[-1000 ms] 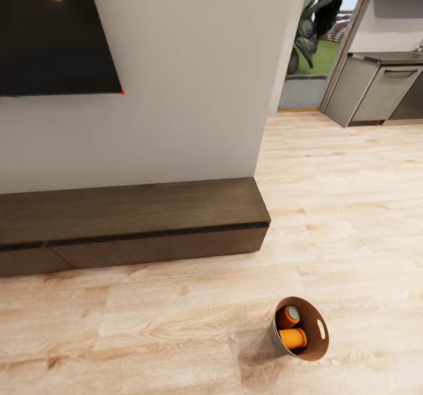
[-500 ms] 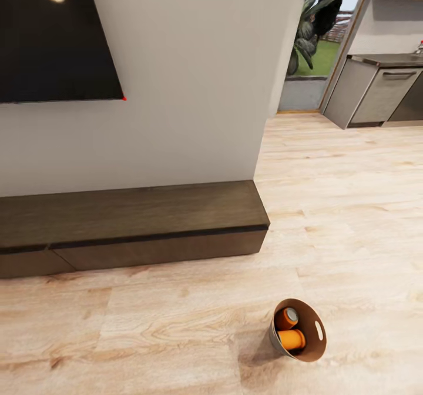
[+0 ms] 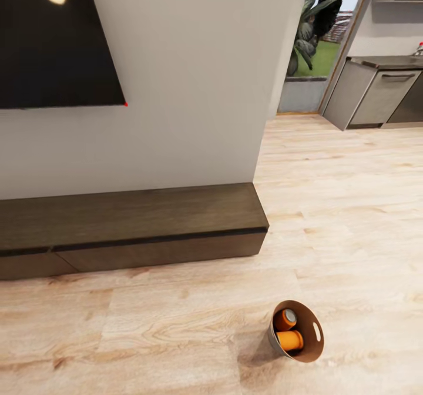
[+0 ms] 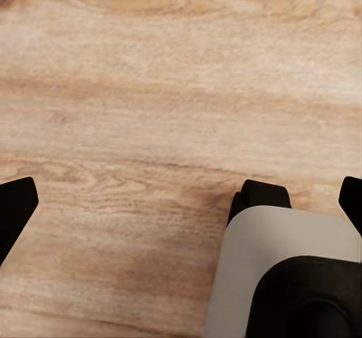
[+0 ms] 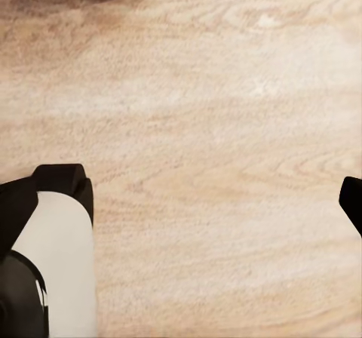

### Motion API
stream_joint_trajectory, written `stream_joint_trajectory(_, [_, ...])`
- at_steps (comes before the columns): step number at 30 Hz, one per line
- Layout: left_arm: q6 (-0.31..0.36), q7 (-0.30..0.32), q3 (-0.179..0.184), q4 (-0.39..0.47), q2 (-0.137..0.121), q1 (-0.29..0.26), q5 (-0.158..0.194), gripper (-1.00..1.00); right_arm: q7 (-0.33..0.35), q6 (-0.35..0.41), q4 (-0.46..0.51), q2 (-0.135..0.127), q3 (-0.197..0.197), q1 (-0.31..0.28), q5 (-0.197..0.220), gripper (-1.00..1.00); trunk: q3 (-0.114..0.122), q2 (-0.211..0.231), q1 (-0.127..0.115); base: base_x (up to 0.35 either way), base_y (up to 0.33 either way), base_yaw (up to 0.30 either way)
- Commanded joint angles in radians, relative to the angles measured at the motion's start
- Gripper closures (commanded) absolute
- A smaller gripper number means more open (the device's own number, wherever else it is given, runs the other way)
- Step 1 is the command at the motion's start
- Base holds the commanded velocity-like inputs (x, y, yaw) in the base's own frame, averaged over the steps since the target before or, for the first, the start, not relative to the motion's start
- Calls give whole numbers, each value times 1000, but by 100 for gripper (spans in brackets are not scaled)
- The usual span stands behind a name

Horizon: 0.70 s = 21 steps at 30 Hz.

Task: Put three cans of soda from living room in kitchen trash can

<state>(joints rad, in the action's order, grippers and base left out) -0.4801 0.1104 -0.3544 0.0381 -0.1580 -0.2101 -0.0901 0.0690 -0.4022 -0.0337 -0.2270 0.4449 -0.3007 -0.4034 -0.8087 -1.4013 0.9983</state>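
On floor by bench [image 3: 129,221]: trash can [image 3: 314,348] holds two soda cans [image 3: 288,330] visible; third unseen. Both my claws spread apart, empty.

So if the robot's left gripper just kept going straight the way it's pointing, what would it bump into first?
The wood floor. In the left wrist view the left gripper points down at bare planks, with its dark fingertips wide apart and nothing between them. How far off the floor is, the picture can't tell.
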Motion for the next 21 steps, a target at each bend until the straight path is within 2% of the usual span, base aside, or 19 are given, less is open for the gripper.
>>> stream_joint_trajectory(1, [0, 0, 0, 0, 0, 0, 0, -100, 0, 0, 0, 0, 0, 0, 0, -100, 3, 7, -4, 0, 0, 0])
stream_joint_trajectory(21, [-4, 0, 0, 0, 1, 0, 1, -100, 0, -1, 0, 0, 0, 0, 0, -100, 66, 147, -81, 0, 0, 0])
